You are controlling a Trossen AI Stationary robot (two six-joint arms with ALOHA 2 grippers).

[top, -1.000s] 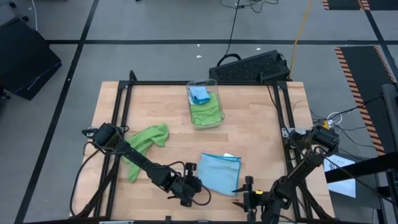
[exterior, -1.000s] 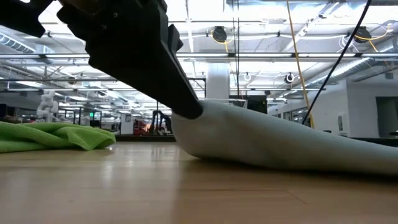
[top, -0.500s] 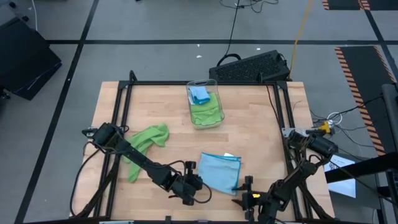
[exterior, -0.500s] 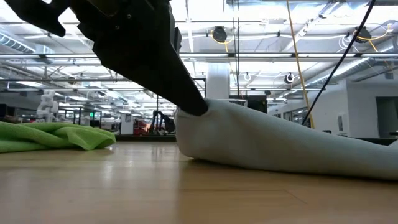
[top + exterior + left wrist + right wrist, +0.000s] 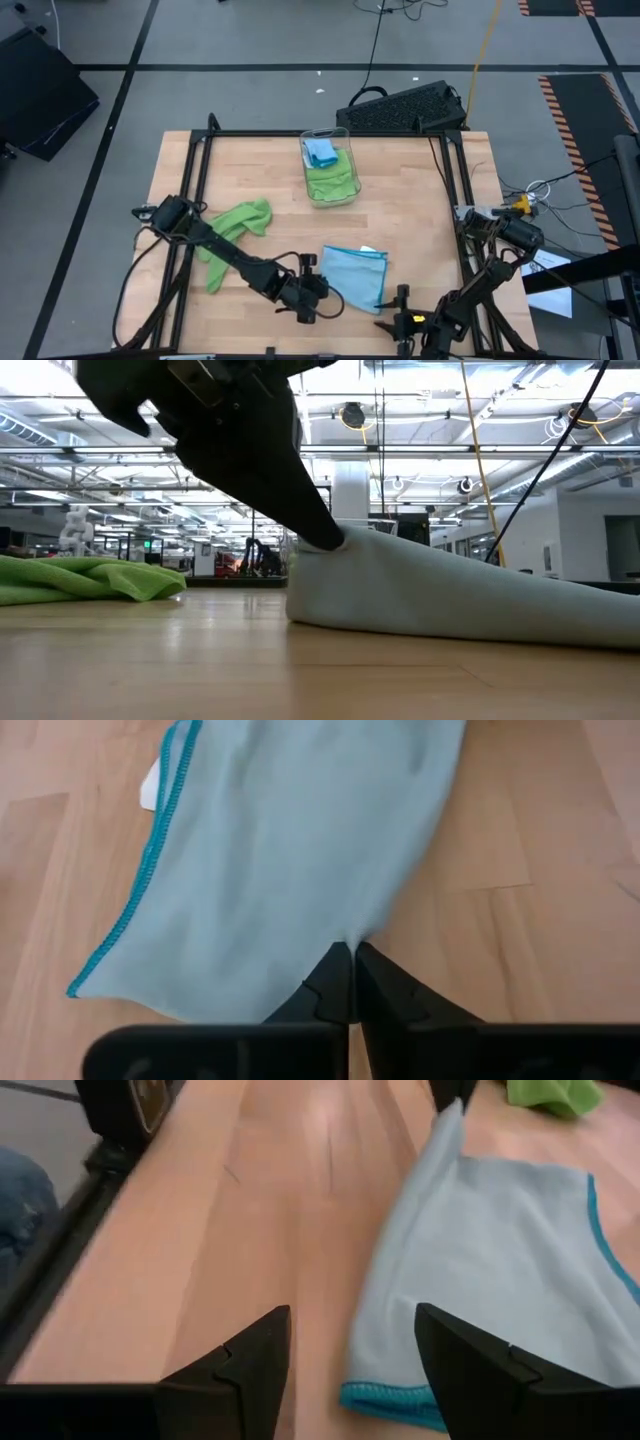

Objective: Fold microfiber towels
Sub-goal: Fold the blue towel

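Left end effector lifting one corner of the light blue towel near the counter's front edge.

The left end effector (image 5: 352, 960) is clamped fully shut on a small pinch of the light blue towel (image 5: 355, 277), raising that corner while the rest lies flat on the counter (image 5: 420, 210) toward the front edge, its teal stitched hem and a white tag showing. The right end effector (image 5: 350, 1350) hangs half open and empty just beside the towel's front hem. The bite looks thin, so the soft cloth could slip out during the fold, or drag and bunch rather than lie square. A crumpled lime green towel (image 5: 235, 225) lies toward the left edge; more towels sit in the clear bin (image 5: 345, 135) at the back edge.
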